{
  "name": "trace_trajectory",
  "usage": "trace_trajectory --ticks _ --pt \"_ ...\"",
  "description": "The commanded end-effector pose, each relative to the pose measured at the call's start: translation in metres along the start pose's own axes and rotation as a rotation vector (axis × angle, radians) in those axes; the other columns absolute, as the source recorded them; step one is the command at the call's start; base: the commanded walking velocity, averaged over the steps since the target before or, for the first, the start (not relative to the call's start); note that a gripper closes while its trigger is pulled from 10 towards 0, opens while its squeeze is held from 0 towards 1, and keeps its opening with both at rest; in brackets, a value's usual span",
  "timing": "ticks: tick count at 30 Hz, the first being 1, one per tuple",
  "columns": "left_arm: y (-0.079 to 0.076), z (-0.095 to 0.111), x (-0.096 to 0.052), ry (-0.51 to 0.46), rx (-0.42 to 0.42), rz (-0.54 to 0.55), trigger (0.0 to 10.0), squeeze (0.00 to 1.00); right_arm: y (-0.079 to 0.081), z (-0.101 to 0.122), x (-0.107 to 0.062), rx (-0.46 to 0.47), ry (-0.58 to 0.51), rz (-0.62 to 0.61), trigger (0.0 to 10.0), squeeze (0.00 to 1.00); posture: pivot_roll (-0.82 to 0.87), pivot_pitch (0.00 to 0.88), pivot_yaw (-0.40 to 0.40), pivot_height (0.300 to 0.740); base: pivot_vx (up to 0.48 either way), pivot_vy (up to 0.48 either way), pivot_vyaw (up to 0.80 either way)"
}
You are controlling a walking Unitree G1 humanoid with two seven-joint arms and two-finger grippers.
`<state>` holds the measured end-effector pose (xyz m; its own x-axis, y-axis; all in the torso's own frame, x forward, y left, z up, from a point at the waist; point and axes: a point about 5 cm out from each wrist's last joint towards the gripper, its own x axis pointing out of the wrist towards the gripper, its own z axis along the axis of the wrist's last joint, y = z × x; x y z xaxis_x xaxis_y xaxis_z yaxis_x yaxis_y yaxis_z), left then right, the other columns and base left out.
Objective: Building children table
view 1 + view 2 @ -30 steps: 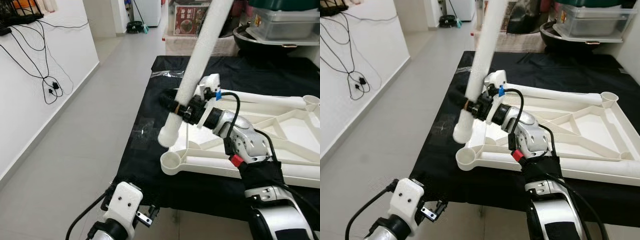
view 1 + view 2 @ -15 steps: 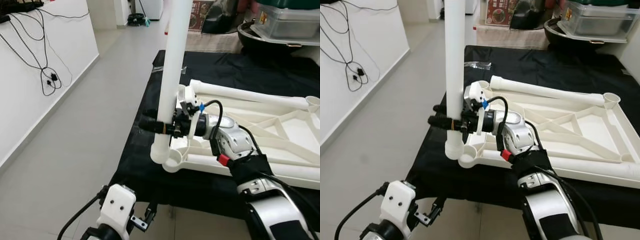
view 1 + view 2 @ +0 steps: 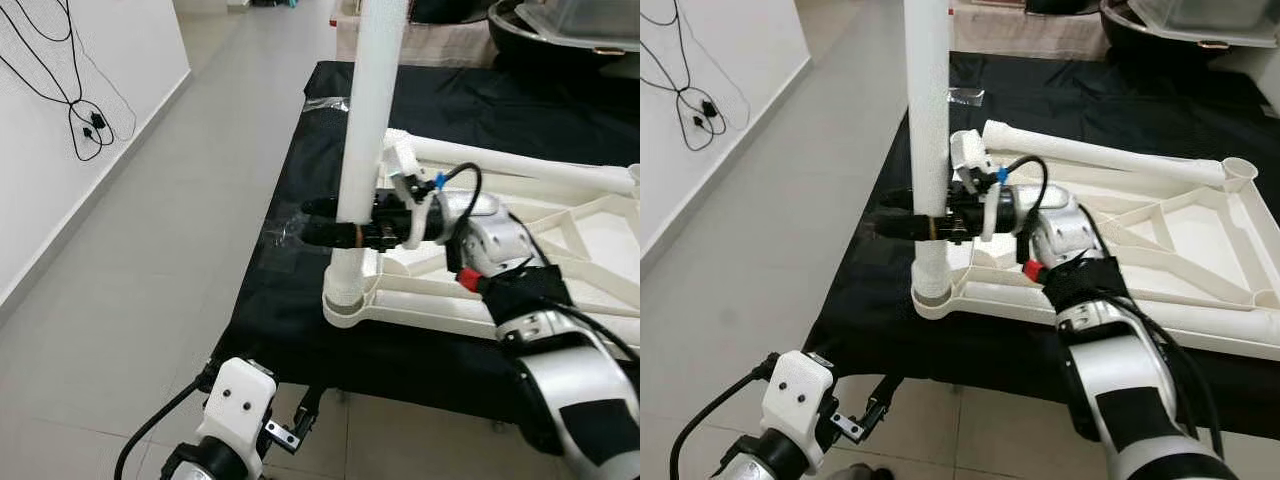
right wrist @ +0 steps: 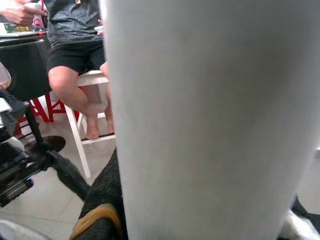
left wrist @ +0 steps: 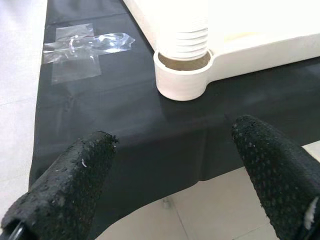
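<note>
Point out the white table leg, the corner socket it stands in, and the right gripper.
table leg (image 3: 927, 110), right eye view, on the upright tube's middle.
corner socket (image 5: 181, 80), left wrist view, on the round socket's outer wall.
right gripper (image 3: 322, 222), left eye view, on the black fingers clamped around the leg.

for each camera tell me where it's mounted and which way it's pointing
Left eye view: on the head, looking forward and down at the upside-down white tabletop on black cloth; both arms show.
Right eye view: same scene; right gripper clamps the upright white leg.
Left wrist view: along the open left gripper, low, toward the corner socket with the leg's threaded end in it.
Right wrist view: tight against the leg; a seated person beyond.
Shared: leg and socket.
</note>
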<state>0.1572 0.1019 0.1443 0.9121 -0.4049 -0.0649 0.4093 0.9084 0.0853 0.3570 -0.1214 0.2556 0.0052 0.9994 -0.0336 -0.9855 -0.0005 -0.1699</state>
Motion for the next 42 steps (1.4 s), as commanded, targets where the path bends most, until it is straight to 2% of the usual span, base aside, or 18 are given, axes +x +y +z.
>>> trace_trajectory --ticks 1,11,15,19,25,32,42 --pt "0.0 -0.003 -0.002 0.025 0.0 -0.003 10.0 0.0 0.002 0.001 0.0 -0.006 -0.004 0.038 10.0 0.0 0.16 0.2 -0.016 0.74 0.0 0.0 0.0" --pt "0.004 -0.004 0.001 0.029 0.007 0.0 10.0 0.0 0.013 -0.007 0.01 0.004 -0.026 0.136 10.0 0.0 0.17 0.186 -0.006 0.74 0.0 0.0 0.0" --pt "0.004 -0.003 0.003 0.023 0.023 -0.006 10.0 0.0 0.011 -0.011 0.014 -0.007 -0.014 0.114 10.0 0.0 0.17 0.175 -0.005 0.74 0.0 0.0 0.0" --pt "0.004 -0.004 0.005 0.021 0.026 -0.009 10.0 0.0 0.005 -0.02 0.014 -0.01 0.037 0.039 10.0 0.0 0.17 0.168 -0.01 0.74 0.0 0.0 0.0" --pt "0.005 -0.004 0.005 0.018 0.032 -0.005 10.0 0.0 0.003 -0.019 0.012 -0.006 0.042 0.018 10.0 0.0 0.17 0.163 -0.013 0.74 0.0 0.0 0.0" --pt "0.004 -0.005 0.005 0.02 0.035 -0.007 10.0 0.0 0.004 -0.014 0.005 -0.005 0.053 0.051 10.0 0.0 0.16 0.154 -0.014 0.74 0.0 0.0 0.0" --pt "0.002 -0.006 0.006 0.024 0.031 -0.014 10.0 0.0 0.01 -0.018 0.008 -0.002 0.067 0.107 10.0 0.0 0.16 0.145 -0.016 0.74 0.0 0.0 0.0"
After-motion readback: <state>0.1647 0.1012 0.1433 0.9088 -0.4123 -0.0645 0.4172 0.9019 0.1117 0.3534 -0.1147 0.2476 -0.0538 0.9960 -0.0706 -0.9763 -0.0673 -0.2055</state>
